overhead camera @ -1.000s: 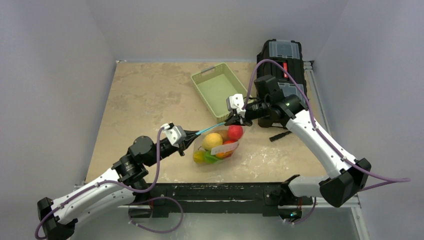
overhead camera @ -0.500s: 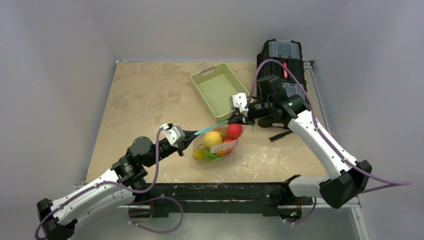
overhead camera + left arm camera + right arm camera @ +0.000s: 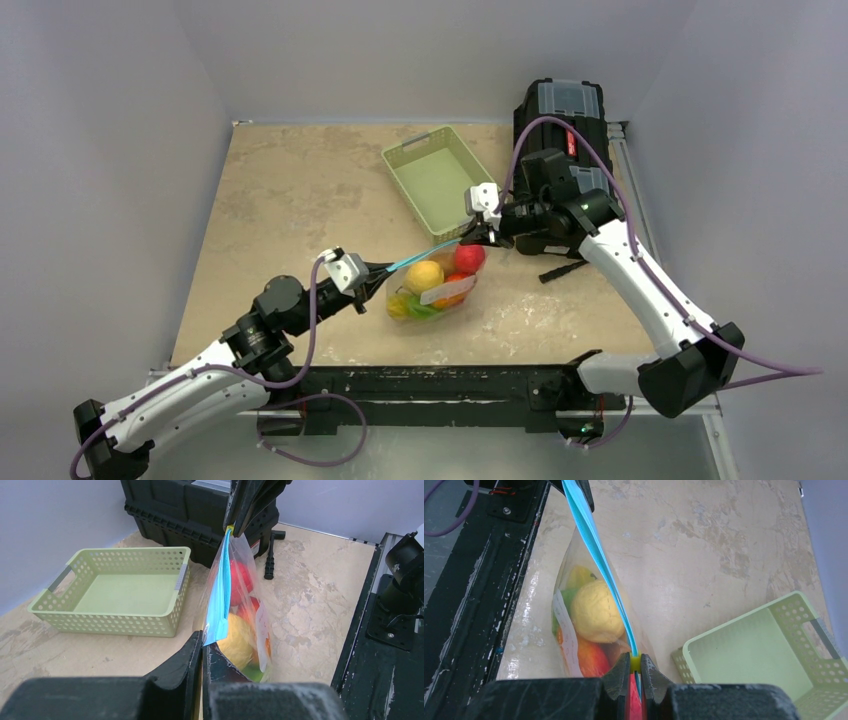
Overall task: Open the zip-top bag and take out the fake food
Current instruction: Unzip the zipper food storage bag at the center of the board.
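Observation:
The zip-top bag (image 3: pixel 432 290) hangs stretched between both grippers above the table, its teal-blue zip strip (image 3: pixel 425 254) taut. It holds the fake food (image 3: pixel 426 277): yellow, red, orange and green pieces. My left gripper (image 3: pixel 385 269) is shut on the near end of the zip strip (image 3: pixel 218 610). My right gripper (image 3: pixel 468 238) is shut on the small yellow slider (image 3: pixel 636 662) at the far end of the strip. The fake food also shows in the right wrist view (image 3: pixel 593 611) and the left wrist view (image 3: pixel 236 641).
A pale green basket (image 3: pixel 437 180) stands empty just behind the bag. A black toolbox (image 3: pixel 560 120) sits at the back right, with a black tool (image 3: pixel 560 270) lying on the table near it. The table's front edge is a black rail (image 3: pixel 450 380).
My right gripper has moved a little right and back with the slider. The bag is about as high as before and the strip is stretched longer. My left gripper has barely moved.

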`<move>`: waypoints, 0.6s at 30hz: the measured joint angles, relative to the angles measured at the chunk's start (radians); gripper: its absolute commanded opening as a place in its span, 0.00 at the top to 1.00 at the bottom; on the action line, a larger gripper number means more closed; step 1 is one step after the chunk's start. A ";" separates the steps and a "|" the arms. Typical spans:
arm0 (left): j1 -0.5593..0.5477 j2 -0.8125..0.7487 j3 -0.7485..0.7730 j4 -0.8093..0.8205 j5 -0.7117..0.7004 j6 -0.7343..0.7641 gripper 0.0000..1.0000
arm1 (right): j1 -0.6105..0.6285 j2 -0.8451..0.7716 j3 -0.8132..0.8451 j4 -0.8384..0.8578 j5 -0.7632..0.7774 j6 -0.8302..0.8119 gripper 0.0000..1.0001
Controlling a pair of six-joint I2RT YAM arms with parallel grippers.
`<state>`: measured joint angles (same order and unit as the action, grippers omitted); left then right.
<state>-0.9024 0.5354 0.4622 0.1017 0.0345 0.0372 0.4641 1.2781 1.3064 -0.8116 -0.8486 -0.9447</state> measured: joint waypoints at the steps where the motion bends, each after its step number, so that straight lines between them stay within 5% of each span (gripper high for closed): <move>1: 0.000 -0.001 0.000 0.000 -0.002 0.000 1.00 | -0.002 -0.001 0.000 -0.001 0.000 0.000 1.00; 18: 0.000 -0.016 -0.002 -0.017 -0.007 0.000 1.00 | -0.028 -0.012 -0.004 -0.004 0.000 -0.008 1.00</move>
<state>-0.9024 0.5190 0.4599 0.0849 0.0277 0.0368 0.4358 1.2663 1.3022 -0.8158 -0.8486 -0.9524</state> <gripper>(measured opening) 0.006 0.041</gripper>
